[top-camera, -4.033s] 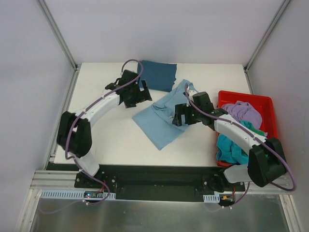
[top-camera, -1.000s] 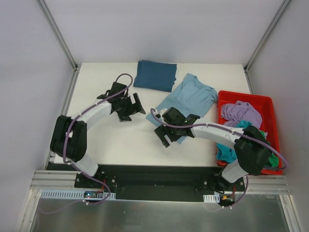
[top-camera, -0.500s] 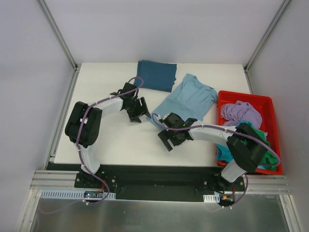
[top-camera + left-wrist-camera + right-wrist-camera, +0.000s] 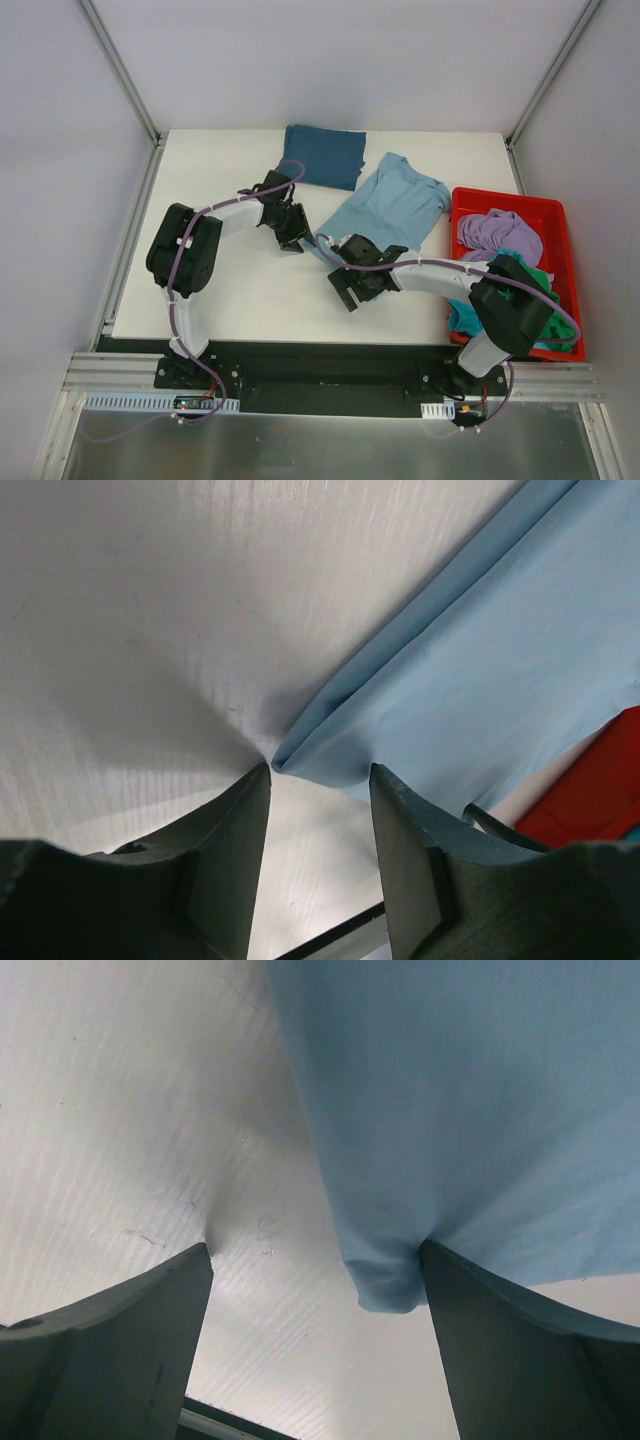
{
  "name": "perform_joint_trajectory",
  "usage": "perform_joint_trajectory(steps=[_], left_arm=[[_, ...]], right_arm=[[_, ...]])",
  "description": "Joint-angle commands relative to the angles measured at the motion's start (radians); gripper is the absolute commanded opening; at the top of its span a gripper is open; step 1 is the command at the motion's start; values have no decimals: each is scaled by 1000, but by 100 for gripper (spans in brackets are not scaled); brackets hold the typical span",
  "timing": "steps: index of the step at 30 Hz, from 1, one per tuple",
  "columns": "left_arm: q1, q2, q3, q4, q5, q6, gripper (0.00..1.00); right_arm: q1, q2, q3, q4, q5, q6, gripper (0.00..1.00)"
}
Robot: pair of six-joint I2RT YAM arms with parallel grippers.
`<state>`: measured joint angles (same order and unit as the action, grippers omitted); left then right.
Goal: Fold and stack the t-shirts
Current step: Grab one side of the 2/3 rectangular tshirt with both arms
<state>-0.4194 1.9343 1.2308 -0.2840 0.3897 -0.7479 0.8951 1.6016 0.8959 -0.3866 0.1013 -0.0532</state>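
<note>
White table (image 4: 220,290), grey walls round it, on the top cam. Light sky-blue tee (image 4: 392,205) lies spread flat, slanting from mid-table up to the far right. Its right side is just beside the red bin (image 4: 512,206). Cloth looks smooth, few creases. Dark teal-blue tee (image 4: 322,156) is folded to a neat rectangle at the far edge, just left of the sky-blue one. Lilac tee (image 4: 498,232), turquoise tee (image 4: 472,308) and a bit of green tee (image 4: 541,272) sit heaped in the bin, w/ the turquoise draped over its near-left rim.

Both arms are at the near end of the sky-blue tee: left gripper (image 4: 293,233) by its left corner, right gripper (image 4: 350,286) by the near corner. From the top cam I can't tell how the jaws stand, gripper bodies in the way.

Left wrist cam settles it. Jaws are part-way apart w/ a narrow gap and nothing pinched. The tee's corner sits right at the mouth of that gap. Two layers show there, edge doubled. A red sliver of the bin shows at the pic's right.

Right wrist cam: jaws wide, fingers far apart, low over the table. A rounded corner of the tee lies between them, up against the finger on the pic's right, w/ bare table to the other. Not gripped.
</note>
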Motion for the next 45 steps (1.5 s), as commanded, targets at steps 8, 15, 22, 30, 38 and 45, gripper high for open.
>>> perform_joint_trajectory(steps=[8,15,22,30,38,45], left_arm=[[-38,75,50,-9,-113,-22,3],[-38,-17,-16,-40,-268,-15,0],[-36,-145,-102,-72,-362,18,0],[2,-374,-252,-132,-488,19,0],[25,-661,-326,-250,-679,-14,0],[37,-941,-323,-328,-776,-28,0]], right_arm=[[50,26,-25,-51,103,52,77],[110,57,6,-90,117,76,53],[177,83,57,-117,107,107,24],[281,95,156,-113,54,95,1],[335,25,241,6,-263,95,0],[344,-38,308,119,-518,142,0]])
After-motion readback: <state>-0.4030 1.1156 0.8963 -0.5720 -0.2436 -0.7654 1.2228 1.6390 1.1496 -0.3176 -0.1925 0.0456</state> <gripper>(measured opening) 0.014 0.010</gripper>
